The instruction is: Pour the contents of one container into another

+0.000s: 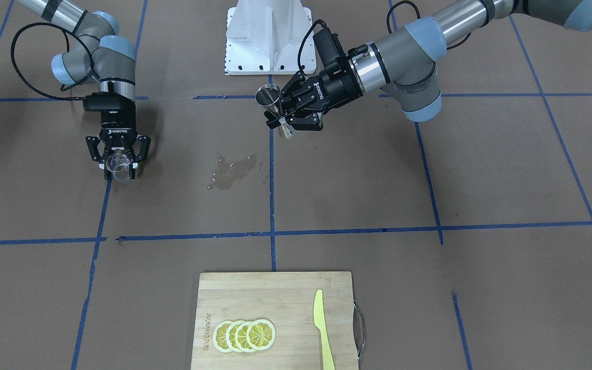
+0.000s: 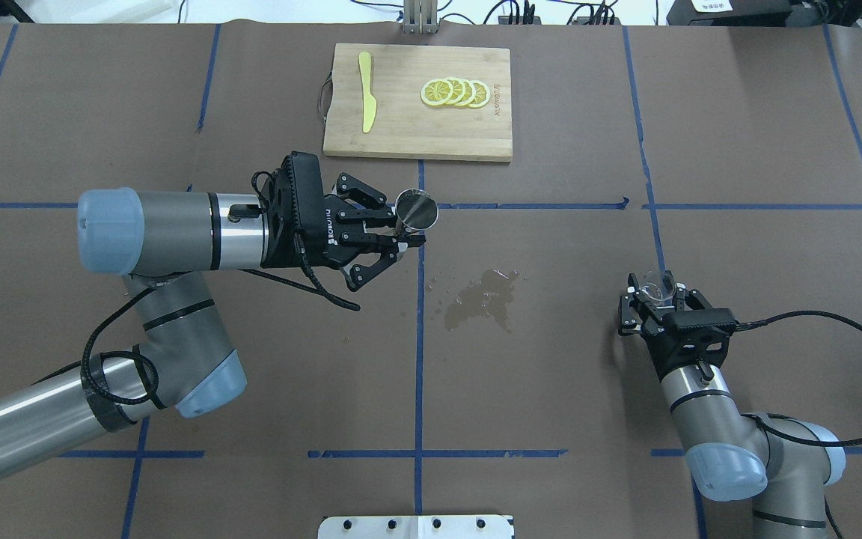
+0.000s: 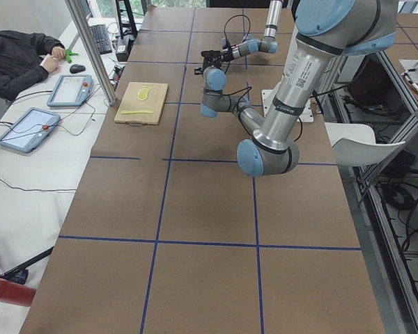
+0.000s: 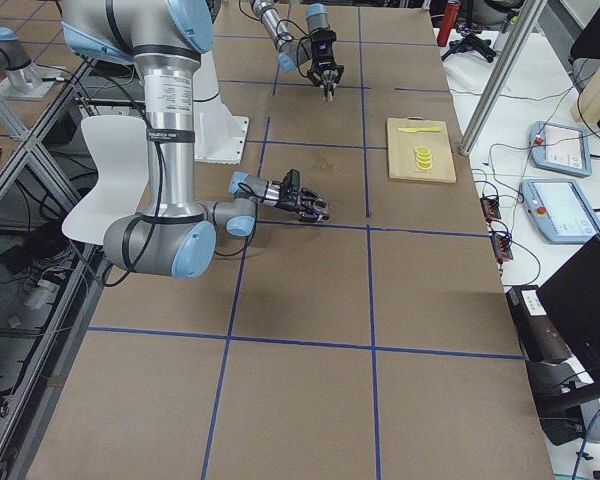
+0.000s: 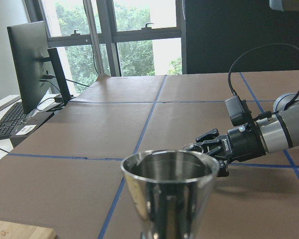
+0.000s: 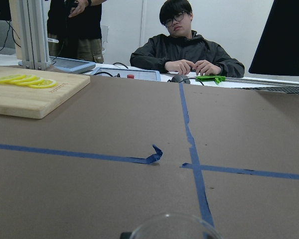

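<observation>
The left gripper (image 2: pixel 403 239), reaching in sideways from the left edge of the table (image 2: pixel 566 389), is clamped on the narrow waist of a steel jigger (image 2: pixel 417 209). The jigger is held roughly upright, mouth up, above the blue tape line near the table's middle. At the far edge lies a bamboo cutting board (image 2: pixel 401 131) with a yellow knife (image 2: pixel 366 101) and a row of overlapping lemon slices (image 2: pixel 457 92) on it. A wet spill (image 2: pixel 485 298) darkens the paper just right of the middle. Toward the right edge, well apart from the jigger, the right gripper (image 2: pixel 656 296) sits low with its fingers opening around a small clear glass (image 2: pixel 658 285). Whether the glass touches the table cannot be told.
</observation>
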Available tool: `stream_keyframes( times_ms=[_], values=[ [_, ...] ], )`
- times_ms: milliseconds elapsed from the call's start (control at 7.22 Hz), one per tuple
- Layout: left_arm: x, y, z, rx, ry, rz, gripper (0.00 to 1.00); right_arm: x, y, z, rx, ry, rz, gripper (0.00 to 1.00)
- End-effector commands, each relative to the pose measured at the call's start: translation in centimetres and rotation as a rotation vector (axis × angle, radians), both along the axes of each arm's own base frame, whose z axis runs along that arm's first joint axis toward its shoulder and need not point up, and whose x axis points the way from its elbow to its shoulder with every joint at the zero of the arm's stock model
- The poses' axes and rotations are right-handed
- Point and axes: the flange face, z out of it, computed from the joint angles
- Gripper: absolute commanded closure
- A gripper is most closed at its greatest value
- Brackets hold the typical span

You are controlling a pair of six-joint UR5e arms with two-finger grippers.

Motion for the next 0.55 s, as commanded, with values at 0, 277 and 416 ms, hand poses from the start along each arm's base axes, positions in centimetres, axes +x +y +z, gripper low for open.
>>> stream_keyframes(
  times_ms=[0, 277, 416],
  values=[
    [0.0, 0.0, 0.0, 0.001, 0.002, -0.001, 1.00, 0.0, 0.1, -0.3, -0.001, -0.022, 0.002, 0.00],
    [-0.1, 0.0, -0.1, -0.001, 0.002, -0.001, 1.00, 0.1, 0.1, -0.7, 0.002, -0.031, 0.005, 0.00],
    [-0.1, 0.0, -0.1, 0.000, 0.003, 0.001, 1.00, 0.3, -0.1, -1.5, 0.020, -0.030, 0.020, 0.00]
  ],
)
